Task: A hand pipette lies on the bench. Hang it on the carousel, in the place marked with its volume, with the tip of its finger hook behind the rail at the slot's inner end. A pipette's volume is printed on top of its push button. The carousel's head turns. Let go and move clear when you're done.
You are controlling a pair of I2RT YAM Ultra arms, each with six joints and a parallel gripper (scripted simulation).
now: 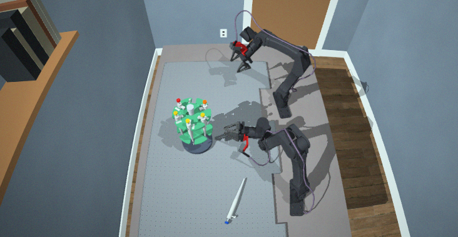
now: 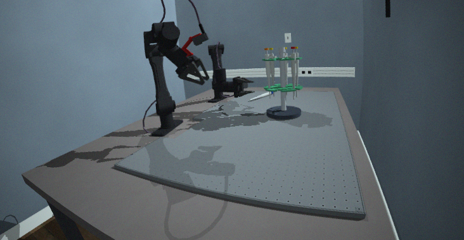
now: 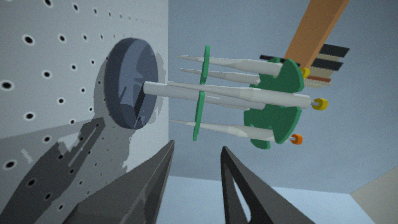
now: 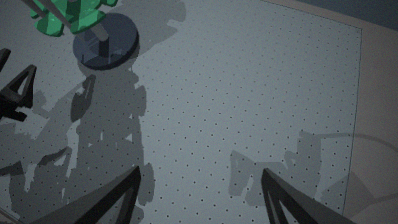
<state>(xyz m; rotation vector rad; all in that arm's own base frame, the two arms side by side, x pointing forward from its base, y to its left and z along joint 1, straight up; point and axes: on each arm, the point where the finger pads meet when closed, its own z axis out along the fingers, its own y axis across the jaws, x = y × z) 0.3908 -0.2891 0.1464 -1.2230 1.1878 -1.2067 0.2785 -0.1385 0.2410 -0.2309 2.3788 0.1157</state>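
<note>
A white hand pipette [image 1: 236, 200] with a blue push button [image 1: 226, 222] lies on the perforated mat near the front edge; in the exterior view it shows behind the carousel. The green carousel [image 1: 192, 123] stands on a dark round base and holds several pipettes with red, orange and yellow buttons; it also shows in the left wrist view [image 3: 240, 100]. My left gripper [image 1: 228, 131] hovers low beside the carousel's base, its fingers apart with nothing between them. My right gripper [image 1: 238, 60] is wide open and empty, raised at the mat's far end [image 4: 200, 172].
The carousel's base [image 4: 105, 42] and the left gripper's fingers [image 4: 15, 95] show at the left of the right wrist view. A wooden shelf with books [image 1: 29, 34] hangs on the wall to the left. The mat's edge [image 4: 357, 100] runs near the table rim.
</note>
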